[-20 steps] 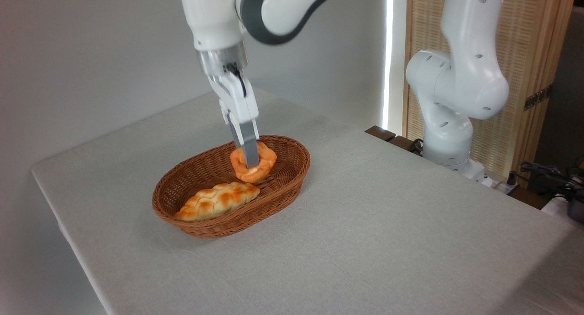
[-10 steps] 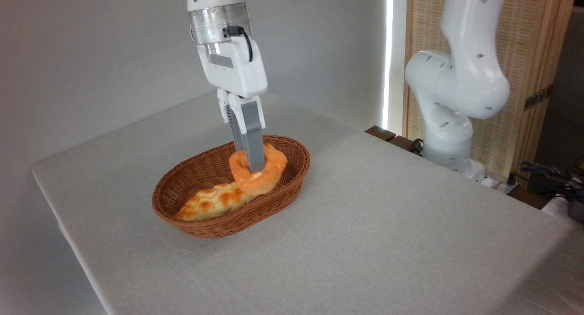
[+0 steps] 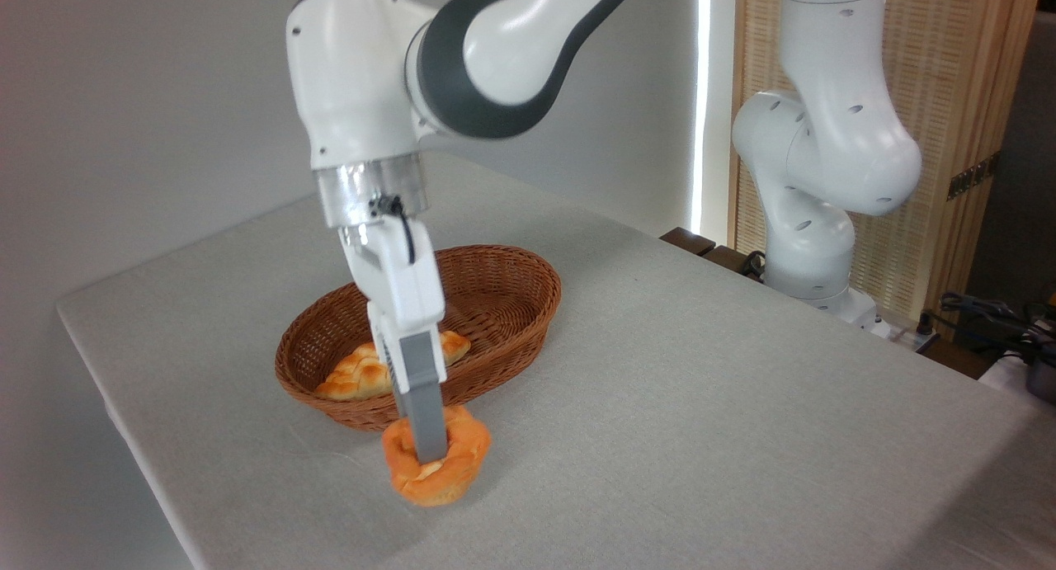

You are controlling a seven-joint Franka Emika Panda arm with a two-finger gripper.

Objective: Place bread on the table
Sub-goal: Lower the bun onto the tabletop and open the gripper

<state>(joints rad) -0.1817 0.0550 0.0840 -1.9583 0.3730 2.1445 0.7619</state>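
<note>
Half a second ago the bread (image 3: 436, 464) hung over the basket (image 3: 503, 306), beside the loaf (image 3: 363, 374); now the arm (image 3: 462, 67) has swung it out over the near rim, in front of the basket. The gripper (image 3: 428, 453) points down, slightly tilted, and its grey fingers (image 3: 422, 413) pinch the bun — one finger runs down into the swirled top, the other is hidden behind it. The bun sits low, tipped a little, with a soft shadow right under it; whether its base already touches the cloth cannot be told. It is just outside the basket's front wall, near but apart from the wicker.

The loaf lies alone inside the basket, toward its left end, partly hidden by the gripper's white body. The basket stands left of the table's middle. At the right, beyond the table's far edge, stands the arm's base (image 3: 813, 248) — a slatted wooden screen (image 3: 949, 100) is behind it, and cables (image 3: 990, 314) lie at the right edge.
</note>
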